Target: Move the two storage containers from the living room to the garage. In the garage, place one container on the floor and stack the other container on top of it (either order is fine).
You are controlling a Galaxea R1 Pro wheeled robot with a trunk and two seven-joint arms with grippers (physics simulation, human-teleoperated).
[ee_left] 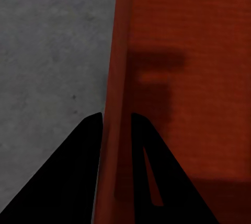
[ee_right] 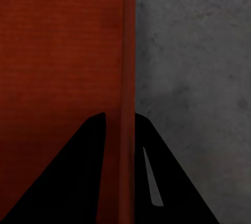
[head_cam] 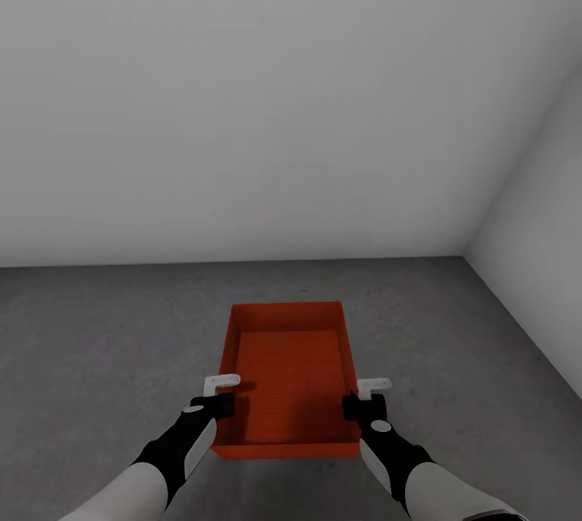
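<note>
One orange-red storage container (head_cam: 287,367) sits low and centred in the head view, open side up and empty, over the dark concrete floor (head_cam: 105,327) of the garage. My left gripper (head_cam: 222,404) is shut on its left wall near the front corner. My right gripper (head_cam: 361,406) is shut on its right wall. In the left wrist view the left gripper (ee_left: 116,115) straddles that wall, with the container's inside (ee_left: 198,78) on one side and the floor (ee_left: 47,51) on the other. The right gripper (ee_right: 121,114) clamps its wall the same way. I cannot tell whether the container touches the floor.
A plain pale grey wall (head_cam: 242,100) rises just beyond the container. A second wall (head_cam: 541,262) closes the right side, and the two meet in a corner at the far right. Bare concrete stretches to the left and in front of the container.
</note>
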